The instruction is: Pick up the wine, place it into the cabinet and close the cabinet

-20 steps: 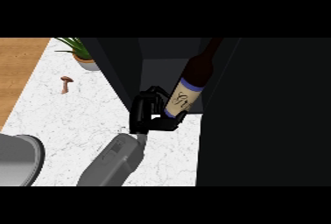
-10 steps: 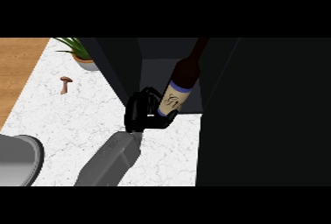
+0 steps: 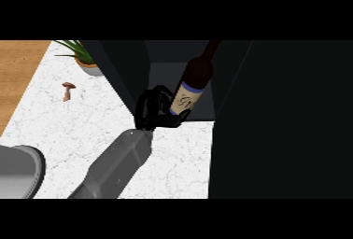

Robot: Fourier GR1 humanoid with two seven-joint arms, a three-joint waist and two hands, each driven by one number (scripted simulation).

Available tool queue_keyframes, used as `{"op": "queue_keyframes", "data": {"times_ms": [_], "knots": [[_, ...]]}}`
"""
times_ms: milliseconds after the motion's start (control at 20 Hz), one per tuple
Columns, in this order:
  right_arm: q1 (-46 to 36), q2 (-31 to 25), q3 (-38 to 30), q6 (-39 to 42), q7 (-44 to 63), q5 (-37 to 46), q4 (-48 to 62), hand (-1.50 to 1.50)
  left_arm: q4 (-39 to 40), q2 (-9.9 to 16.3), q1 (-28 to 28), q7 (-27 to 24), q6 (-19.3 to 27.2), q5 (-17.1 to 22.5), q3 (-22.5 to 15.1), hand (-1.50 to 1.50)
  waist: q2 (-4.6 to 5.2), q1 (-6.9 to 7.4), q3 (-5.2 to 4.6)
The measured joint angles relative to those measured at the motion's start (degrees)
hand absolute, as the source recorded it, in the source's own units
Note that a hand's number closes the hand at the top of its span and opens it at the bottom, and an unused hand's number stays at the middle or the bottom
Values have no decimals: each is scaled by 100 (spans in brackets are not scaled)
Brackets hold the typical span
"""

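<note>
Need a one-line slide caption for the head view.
Left hand holds the wine bottle at the open cabinet.

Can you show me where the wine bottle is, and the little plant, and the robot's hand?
wine bottle (image 3: 185, 99): head view, on its pale label.
little plant (image 3: 81, 52): head view, on its green leaves, above the pot.
left hand (image 3: 153, 111): head view, on the black palm, curled round the bottle's lower part.

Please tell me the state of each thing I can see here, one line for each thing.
Wine bottle: upright, slightly tilted, held at its label, inside the cabinet opening.
Left robot hand: curled round the wine bottle.
Cabinet: open.
Potted plant: upright on the counter.
Mushroom: lying on the counter.
</note>
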Motion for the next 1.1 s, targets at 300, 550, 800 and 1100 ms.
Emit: {"op": "queue_keyframes", "data": {"times_ms": [300, 550, 800, 1100], "knots": [[-101, -62, -98, 0, 97, -126, 29, -150, 494, 0, -462, -41, -231, 301, 59, 150, 5, -11, 0], [-133, -19, 69, -22, 6, 25, 150, -150, 730, -3, -746, -47, -238, 616, -11, 150, 16, -57, 0], [-87, -16, 66, -7, -26, 6, 86, -150, 907, -4, -1108, 77, -13, 875, -109, 150, 21, -89, 1], [-306, -52, 3, -2, -32, -51, 245, -150, 1594, -4, -1447, 197, -98, 893, -9, 150, 47, -123, 0]]}}
